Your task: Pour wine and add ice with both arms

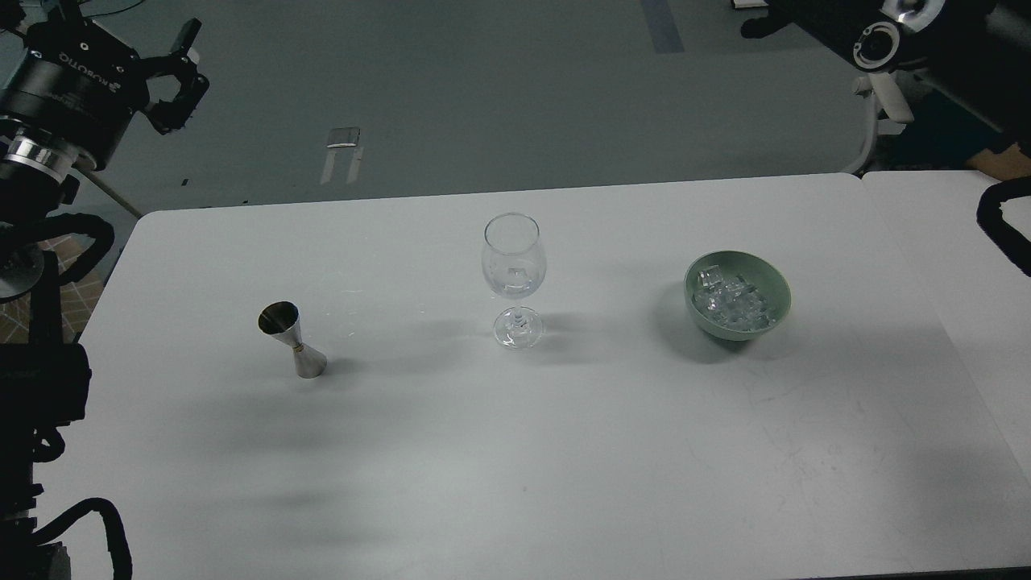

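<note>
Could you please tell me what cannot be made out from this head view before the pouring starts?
- Right tool: cut off by the top right edge; only an arm joint shows.
- Jigger: its contents are hidden by its steel wall.
- Wine glass: whether it holds clear liquid or ice is too faint.
- Left tool: dark, finger gap unclear.

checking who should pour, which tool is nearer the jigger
Left. The left tool hangs open above and to the left of the jigger, off the table. The right arm sits at the far top right, its tool out of view.
</note>
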Controlling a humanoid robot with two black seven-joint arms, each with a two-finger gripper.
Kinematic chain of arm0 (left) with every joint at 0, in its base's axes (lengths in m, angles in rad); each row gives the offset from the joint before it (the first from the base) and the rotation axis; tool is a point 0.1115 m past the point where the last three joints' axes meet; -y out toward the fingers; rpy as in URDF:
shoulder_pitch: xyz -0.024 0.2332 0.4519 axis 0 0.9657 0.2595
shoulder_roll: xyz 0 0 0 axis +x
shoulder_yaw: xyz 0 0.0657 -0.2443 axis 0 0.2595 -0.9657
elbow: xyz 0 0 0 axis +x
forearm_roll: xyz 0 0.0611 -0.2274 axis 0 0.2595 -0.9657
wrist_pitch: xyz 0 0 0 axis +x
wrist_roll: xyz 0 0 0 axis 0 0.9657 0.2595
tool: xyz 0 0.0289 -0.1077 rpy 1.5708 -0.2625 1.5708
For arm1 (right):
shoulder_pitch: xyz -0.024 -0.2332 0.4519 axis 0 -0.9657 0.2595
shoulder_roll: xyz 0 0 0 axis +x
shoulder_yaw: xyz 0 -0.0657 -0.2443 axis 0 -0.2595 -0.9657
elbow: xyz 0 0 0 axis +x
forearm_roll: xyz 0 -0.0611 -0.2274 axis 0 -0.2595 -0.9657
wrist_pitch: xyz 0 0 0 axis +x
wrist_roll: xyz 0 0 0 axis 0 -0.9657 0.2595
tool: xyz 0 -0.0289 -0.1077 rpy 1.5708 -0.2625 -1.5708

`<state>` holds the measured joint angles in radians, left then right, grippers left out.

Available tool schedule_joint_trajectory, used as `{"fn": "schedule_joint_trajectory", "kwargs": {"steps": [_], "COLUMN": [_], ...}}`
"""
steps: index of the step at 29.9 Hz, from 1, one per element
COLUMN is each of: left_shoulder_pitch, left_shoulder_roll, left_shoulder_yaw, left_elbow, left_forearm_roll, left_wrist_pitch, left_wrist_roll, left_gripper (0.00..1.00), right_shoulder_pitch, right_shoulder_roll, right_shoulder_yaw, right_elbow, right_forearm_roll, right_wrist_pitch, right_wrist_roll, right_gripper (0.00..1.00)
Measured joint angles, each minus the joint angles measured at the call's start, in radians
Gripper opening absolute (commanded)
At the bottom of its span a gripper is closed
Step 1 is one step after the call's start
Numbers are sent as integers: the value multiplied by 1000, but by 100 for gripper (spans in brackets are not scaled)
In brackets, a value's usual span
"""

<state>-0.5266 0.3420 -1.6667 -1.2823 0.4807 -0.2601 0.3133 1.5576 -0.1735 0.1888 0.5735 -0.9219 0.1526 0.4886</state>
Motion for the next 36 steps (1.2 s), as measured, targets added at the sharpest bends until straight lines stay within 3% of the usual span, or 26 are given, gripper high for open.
{"fn": "schedule_joint_trajectory", "kwargs": {"steps": [6, 12, 15, 19, 23, 26, 30, 36], "left_shoulder_pitch": [-21, -153, -203, -239, -248, -257, -278, -279], "left_shoulder_roll": [8, 7, 6, 14, 18, 14, -2, -9], "left_shoulder_yaw": [90, 187, 227, 302, 323, 325, 323, 326], "left_elbow": [84, 259, 335, 383, 414, 419, 420, 424], "left_forearm_roll": [6, 26, 45, 74, 130, 158, 156, 156], "left_wrist_pitch": [-5, -17, -43, -118, -133, -135, -136, -137], "left_wrist_roll": [0, -11, -85, -218, -364, -438, -459, -456], "left_gripper": [98, 98, 98, 98, 98, 98, 98, 98], "right_shoulder_pitch": [-149, -273, -322, -361, -386, -395, -396, -396], "right_shoulder_roll": [1, 67, 80, 103, 121, 132, 139, 142], "right_shoulder_yaw": [210, 393, 484, 519, 542, 566, 586, 587], "right_elbow": [-11, -55, -60, -59, -56, -60, -70, -138], "right_forearm_roll": [193, 398, 468, 492, 516, 548, 563, 565], "right_wrist_pitch": [-63, -114, -111, -100, -62, -23, -7, -2], "right_wrist_roll": [0, 0, 0, 0, 0, 0, 0, 0], "right_gripper": [100, 100, 100, 100, 100, 100, 100, 100]}}
